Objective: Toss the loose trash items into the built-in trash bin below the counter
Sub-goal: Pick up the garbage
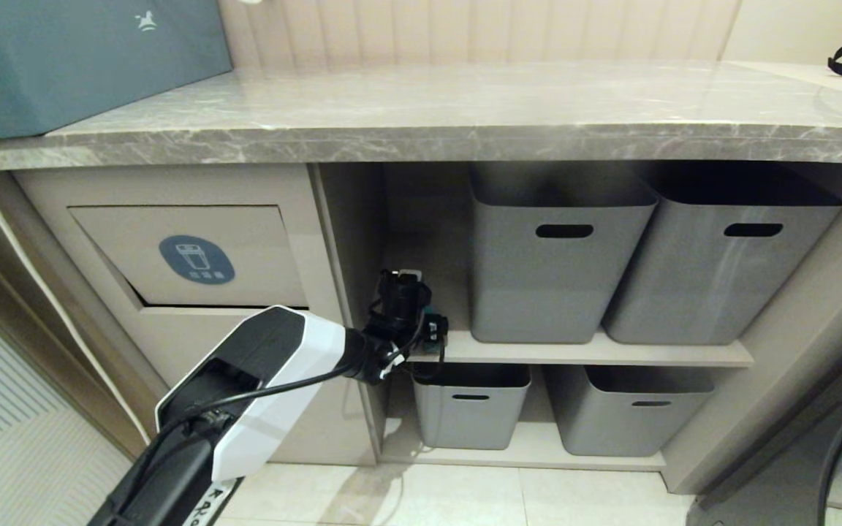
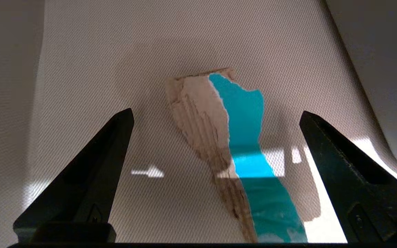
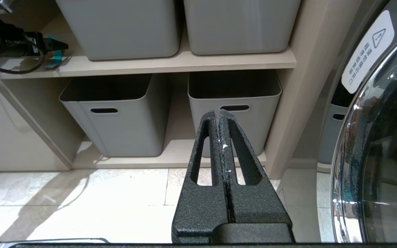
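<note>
The left pincer stands wide open, the torn teal strip lying flat on the shelf between its tips. Closing too high would likely miss the thin card.

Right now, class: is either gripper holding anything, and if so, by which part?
Nothing is held. The left gripper stands open over the teal strip lying on the shelf; the right gripper is shut, empty.

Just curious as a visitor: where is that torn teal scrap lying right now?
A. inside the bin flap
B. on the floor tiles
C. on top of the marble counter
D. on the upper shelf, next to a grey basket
D: the teal scrap lies flat on the upper shelf, between the open fingers of the left end effector, beside a grey basket.
</note>
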